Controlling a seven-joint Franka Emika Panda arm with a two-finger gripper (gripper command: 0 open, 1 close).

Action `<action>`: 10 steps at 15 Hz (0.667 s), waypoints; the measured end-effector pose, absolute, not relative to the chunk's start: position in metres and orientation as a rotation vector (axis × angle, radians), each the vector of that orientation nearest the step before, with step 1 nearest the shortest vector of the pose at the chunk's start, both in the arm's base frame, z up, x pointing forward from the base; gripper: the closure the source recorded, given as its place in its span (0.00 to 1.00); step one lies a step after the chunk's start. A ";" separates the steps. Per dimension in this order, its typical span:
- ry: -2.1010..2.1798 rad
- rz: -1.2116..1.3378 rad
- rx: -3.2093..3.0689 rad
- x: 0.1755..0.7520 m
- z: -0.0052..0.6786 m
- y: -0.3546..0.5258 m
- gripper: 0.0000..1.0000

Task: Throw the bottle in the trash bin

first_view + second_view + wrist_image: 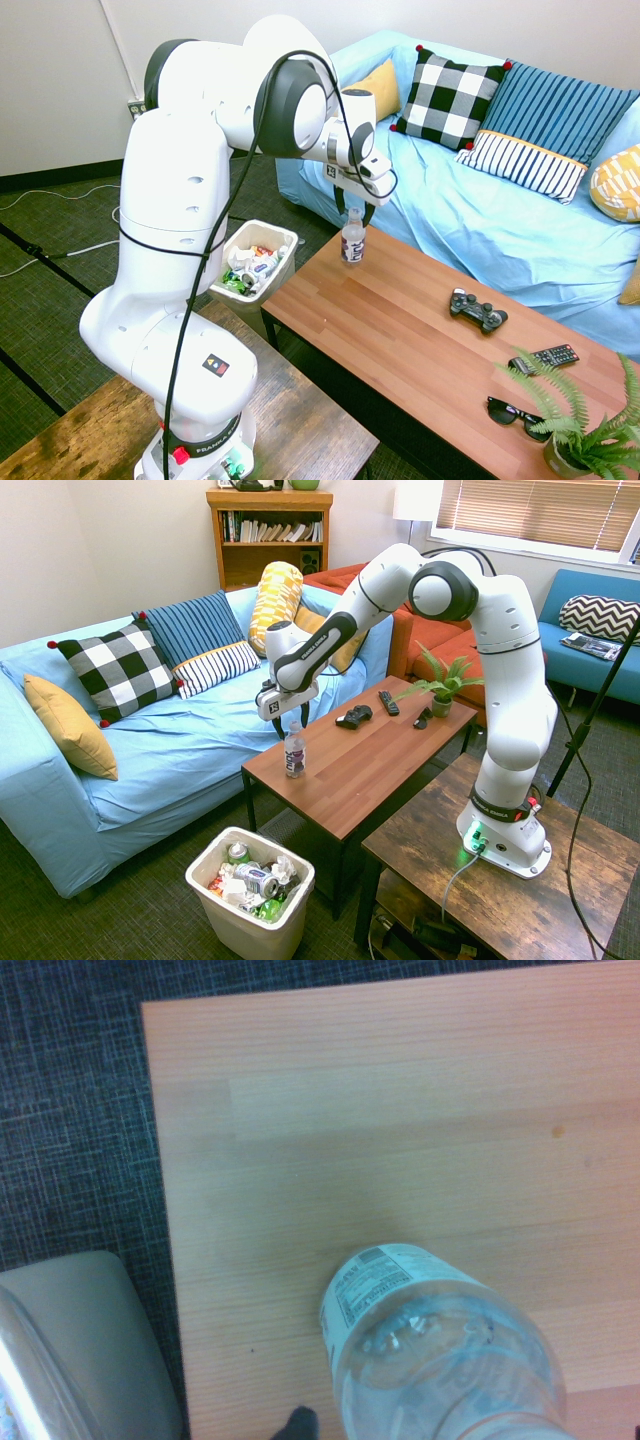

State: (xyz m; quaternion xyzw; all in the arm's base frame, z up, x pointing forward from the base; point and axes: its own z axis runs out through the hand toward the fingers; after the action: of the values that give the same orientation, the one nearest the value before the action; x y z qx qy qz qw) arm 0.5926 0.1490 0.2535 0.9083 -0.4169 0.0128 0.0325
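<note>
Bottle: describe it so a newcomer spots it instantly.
Beside the blue-covered sofa stands a wooden coffee table. At its end nearest the trash bin stands the bottle, the table's only clear, upright container, with a printed label.

chunky glossy white robot arm (175,200), dark grey joint rings, black cable draped along it, FRANKA lettering round the base, red button
</note>
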 end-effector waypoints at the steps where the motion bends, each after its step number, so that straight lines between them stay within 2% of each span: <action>1: -1.287 0.038 2.795 0.593 0.254 0.148 1.00; 10: -1.306 0.039 2.801 0.592 0.260 0.151 1.00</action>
State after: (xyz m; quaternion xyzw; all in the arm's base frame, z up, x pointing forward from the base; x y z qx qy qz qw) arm 0.5922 0.1505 0.2596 0.9060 -0.4224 0.0127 0.0254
